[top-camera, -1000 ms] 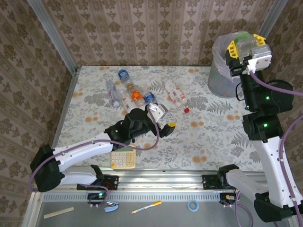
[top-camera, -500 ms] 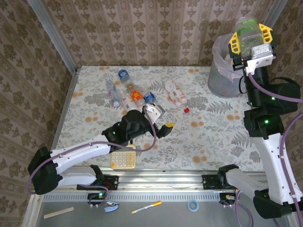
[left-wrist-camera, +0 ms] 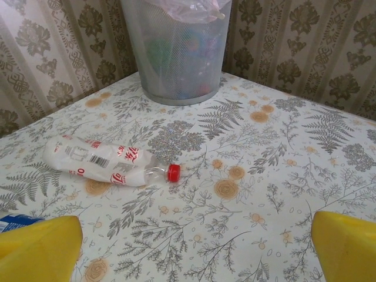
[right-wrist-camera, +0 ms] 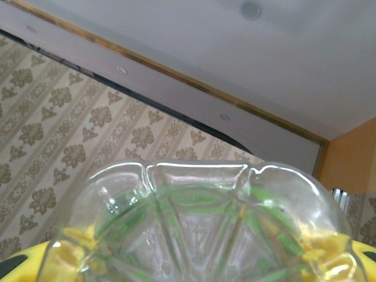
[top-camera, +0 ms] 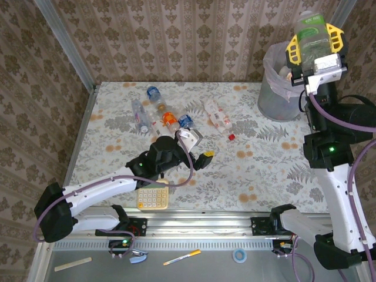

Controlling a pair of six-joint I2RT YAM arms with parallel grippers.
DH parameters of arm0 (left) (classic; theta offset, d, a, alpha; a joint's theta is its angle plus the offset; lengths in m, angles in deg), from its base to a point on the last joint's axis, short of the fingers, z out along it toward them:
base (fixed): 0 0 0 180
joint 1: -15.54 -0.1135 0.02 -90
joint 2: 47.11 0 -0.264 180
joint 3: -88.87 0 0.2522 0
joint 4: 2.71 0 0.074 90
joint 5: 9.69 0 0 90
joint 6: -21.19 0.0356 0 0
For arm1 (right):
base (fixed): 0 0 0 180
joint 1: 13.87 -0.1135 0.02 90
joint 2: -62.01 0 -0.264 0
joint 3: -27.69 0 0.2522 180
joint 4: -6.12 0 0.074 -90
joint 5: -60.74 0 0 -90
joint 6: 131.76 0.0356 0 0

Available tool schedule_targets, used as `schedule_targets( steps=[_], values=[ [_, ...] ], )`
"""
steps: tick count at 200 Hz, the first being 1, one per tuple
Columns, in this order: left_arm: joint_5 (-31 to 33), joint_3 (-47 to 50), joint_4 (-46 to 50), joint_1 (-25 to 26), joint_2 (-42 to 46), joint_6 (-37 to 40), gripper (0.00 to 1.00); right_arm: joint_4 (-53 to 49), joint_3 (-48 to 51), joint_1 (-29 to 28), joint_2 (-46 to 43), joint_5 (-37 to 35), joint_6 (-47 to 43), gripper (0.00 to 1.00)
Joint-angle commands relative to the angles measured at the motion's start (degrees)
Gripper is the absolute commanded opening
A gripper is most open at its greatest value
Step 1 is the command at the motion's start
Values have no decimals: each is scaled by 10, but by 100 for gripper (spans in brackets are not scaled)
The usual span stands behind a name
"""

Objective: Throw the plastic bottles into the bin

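Observation:
My right gripper (top-camera: 315, 40) is shut on a clear green-tinted bottle (top-camera: 309, 29), held high in the air just right of the bin (top-camera: 273, 101), a grey mesh basket with a pinkish bag liner. The right wrist view looks at this bottle's ribbed base (right-wrist-camera: 200, 217) between my yellow fingers (right-wrist-camera: 61, 258). My left gripper (top-camera: 201, 151) hovers open over the middle of the table. Ahead of it a white bottle with red labels and a red cap (left-wrist-camera: 108, 163) lies on its side, with the bin (left-wrist-camera: 176, 59) beyond. Several more bottles (top-camera: 160, 113) lie at the back left.
A yellow calculator (top-camera: 153, 197) sits near the table's front edge, under my left arm. Patterned walls close the back and both sides. A blue-labelled bottle (left-wrist-camera: 13, 224) peeks in at the left wrist view's lower left.
My right gripper has lifted the green bottle higher and slightly right, above the bin's rim. My left gripper has stayed almost in place, still open.

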State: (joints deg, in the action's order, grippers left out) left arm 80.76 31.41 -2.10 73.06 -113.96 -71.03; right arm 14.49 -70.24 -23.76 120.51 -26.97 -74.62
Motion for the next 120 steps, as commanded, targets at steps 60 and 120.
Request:
schedule_targets(
  steps=[60, 120],
  values=[
    [10, 0, 4, -24, 11, -18, 100, -465, -402, 152, 306, -115, 161, 66],
    [47, -1, 65, -31, 41, -29, 100, -524, -467, 160, 352, -112, 201, 100]
  ],
)
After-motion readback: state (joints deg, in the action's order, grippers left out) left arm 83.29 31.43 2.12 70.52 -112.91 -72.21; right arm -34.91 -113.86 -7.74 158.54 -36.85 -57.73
